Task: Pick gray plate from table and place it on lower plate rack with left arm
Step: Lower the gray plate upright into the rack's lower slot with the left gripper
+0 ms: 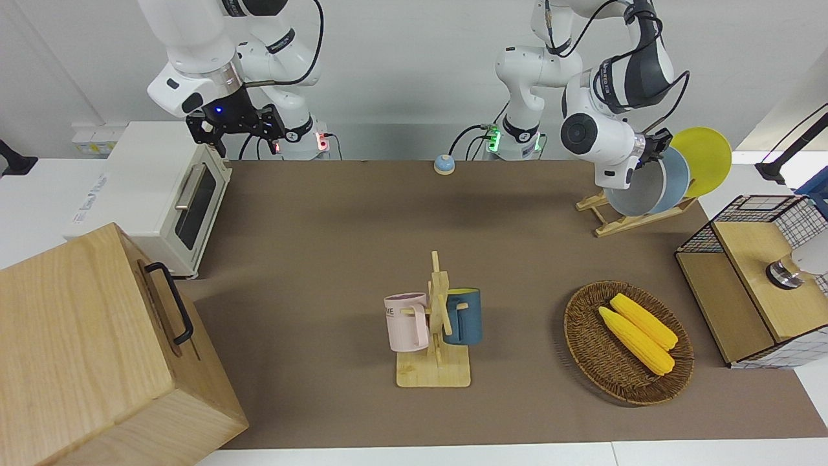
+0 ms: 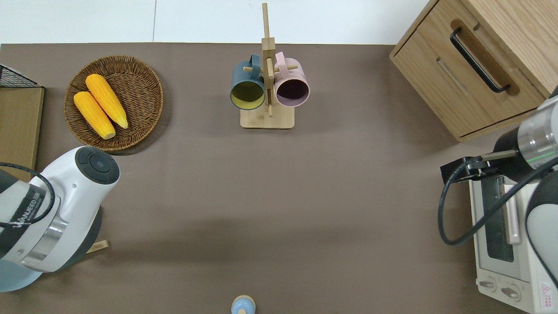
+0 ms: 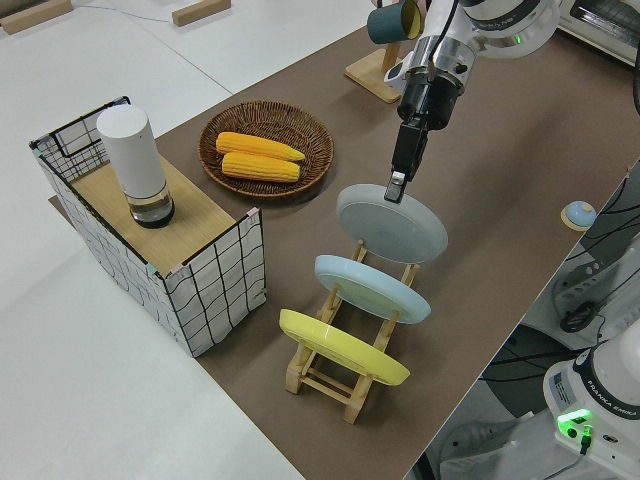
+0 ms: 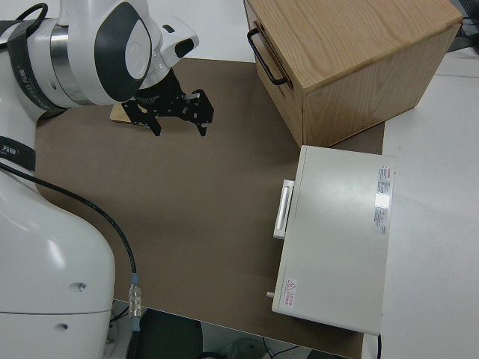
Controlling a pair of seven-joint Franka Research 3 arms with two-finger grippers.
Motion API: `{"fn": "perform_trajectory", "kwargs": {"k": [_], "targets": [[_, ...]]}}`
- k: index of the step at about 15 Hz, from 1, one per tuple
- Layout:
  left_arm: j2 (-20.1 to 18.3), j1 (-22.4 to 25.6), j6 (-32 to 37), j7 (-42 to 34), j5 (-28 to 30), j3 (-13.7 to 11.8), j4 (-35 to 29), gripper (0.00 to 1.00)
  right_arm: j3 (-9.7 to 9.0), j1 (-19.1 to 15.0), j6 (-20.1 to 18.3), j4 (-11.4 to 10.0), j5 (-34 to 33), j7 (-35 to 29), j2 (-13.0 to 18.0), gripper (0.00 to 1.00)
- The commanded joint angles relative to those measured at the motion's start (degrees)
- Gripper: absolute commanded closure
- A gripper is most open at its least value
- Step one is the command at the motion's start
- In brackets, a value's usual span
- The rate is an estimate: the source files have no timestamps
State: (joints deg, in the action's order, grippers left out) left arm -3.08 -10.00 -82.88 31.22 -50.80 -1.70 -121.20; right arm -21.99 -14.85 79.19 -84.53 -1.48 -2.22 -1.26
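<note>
Gray plate (image 3: 391, 223) is going down into the end slot of the lower plate rack (image 3: 345, 375), left tool (image 3: 397, 188) clenched on its rim. Two plates stand in the rack, sky-blue (image 3: 372, 288) and yellow (image 3: 343, 347). Two mugs, two corn cobs; brown counter (image 1: 336, 239). Right arm parked.
</note>
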Motion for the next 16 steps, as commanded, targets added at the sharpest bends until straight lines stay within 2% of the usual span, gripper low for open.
{"fn": "perform_trajectory", "kwargs": {"k": [1,11,12,13,15,16], "targets": [[-0.2,0.0,-2.0,3.1,1.5,-0.5,-1.9,1.0,-1.21,-1.3,-0.6,0.4,-0.3,-0.7,0.1,0.017],[1.4,-0.2,-4.2,6.2,4.2,-0.5,-3.4,1.0,-1.21,-1.3,-0.6,0.4,-0.3,-0.7,0.1,0.017],[1.5,-0.2,-4.2,6.1,4.2,-0.5,-3.4,0.87,-1.13,-1.3,-0.6,0.4,-0.3,-0.7,0.1,0.017],[1.5,-0.2,-4.3,6.0,4.2,-0.5,-3.5,0.56,-1.21,-1.3,-0.7,0.4,-0.3,-0.7,0.1,0.017],[1.5,-0.2,-5.3,6.0,4.3,-0.5,-3.7,0.06,-1.13,-1.3,-0.6,0.4,-0.4,-0.7,0.1,0.017],[1.4,-0.2,-5.3,6.0,4.6,-0.5,-3.7,0.01,-1.21,-1.3,-0.6,0.4,-0.3,-0.7,0.1,0.017]]}}
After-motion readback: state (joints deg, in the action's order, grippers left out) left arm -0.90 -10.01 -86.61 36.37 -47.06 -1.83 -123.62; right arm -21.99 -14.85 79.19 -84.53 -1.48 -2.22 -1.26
